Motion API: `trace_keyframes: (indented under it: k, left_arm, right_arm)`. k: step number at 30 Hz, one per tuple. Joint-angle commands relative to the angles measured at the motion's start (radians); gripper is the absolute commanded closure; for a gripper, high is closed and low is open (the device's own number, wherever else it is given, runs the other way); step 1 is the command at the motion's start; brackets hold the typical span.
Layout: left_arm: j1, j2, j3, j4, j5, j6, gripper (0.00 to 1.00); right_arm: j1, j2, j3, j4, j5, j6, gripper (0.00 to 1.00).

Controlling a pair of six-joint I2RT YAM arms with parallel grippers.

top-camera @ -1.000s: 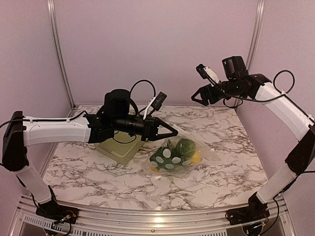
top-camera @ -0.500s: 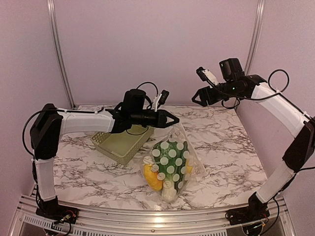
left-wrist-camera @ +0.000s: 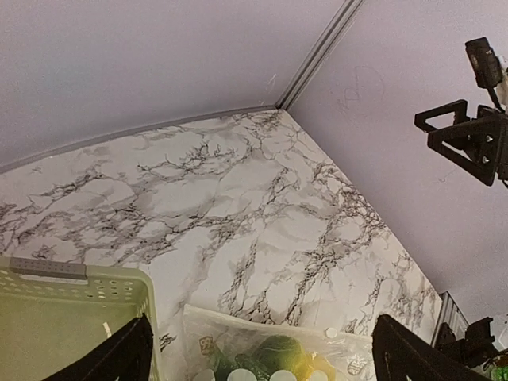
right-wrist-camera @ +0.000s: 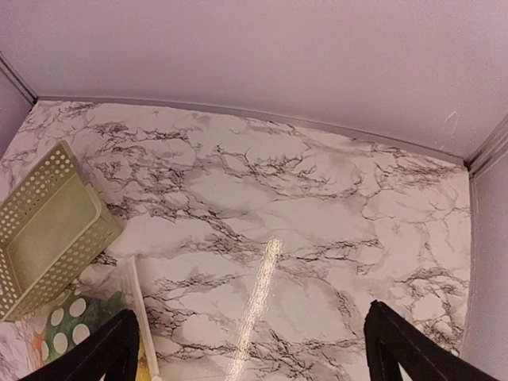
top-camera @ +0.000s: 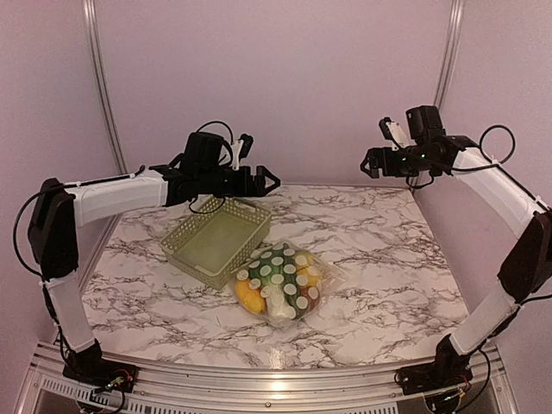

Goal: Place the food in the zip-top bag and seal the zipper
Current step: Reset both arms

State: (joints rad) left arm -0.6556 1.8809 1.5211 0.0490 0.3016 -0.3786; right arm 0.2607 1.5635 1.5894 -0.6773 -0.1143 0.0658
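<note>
The zip-top bag [top-camera: 282, 283], clear with white dots, lies flat on the marble table in front of the basket, held by neither gripper. The food is inside it: dark green pieces [top-camera: 278, 264], an orange-yellow fruit [top-camera: 250, 298] and a white piece [top-camera: 274, 304]. My left gripper [top-camera: 262, 182] hangs open above the basket's far corner, the bag [left-wrist-camera: 270, 351] lower down and nearer the front of the table. My right gripper [top-camera: 372, 164] is open, high at the back right, nothing in it. In the right wrist view a pale strip [right-wrist-camera: 143, 317] runs along the bag's edge; I cannot tell whether the zipper is sealed.
A pale green lattice basket [top-camera: 184, 246] stands empty left of the bag, touching or nearly touching it. The purple back wall and metal corner posts [top-camera: 100, 86] close the table in. A bright glare streak [right-wrist-camera: 255, 305] crosses the marble.
My left gripper opened and let go of the bag, then drew back left. The bag dropped and now lies flat. My right gripper opened wider and shifted slightly right.
</note>
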Motion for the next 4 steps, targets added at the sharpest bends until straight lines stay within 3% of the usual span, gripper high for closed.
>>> trace_keyframes:
  k: [1, 4]
  left_arm:
    - [-0.007, -0.21, 0.025, -0.213, -0.24, 0.16, 0.01]
    - [-0.007, -0.321, 0.02, -0.324, -0.432, 0.22, 0.01]
  right_arm:
    - [0.002, -0.063, 0.028, 0.069, 0.229, 0.111, 0.02]
    - [0.003, -0.088, 0.066, 0.076, 0.271, 0.105, 0.01]
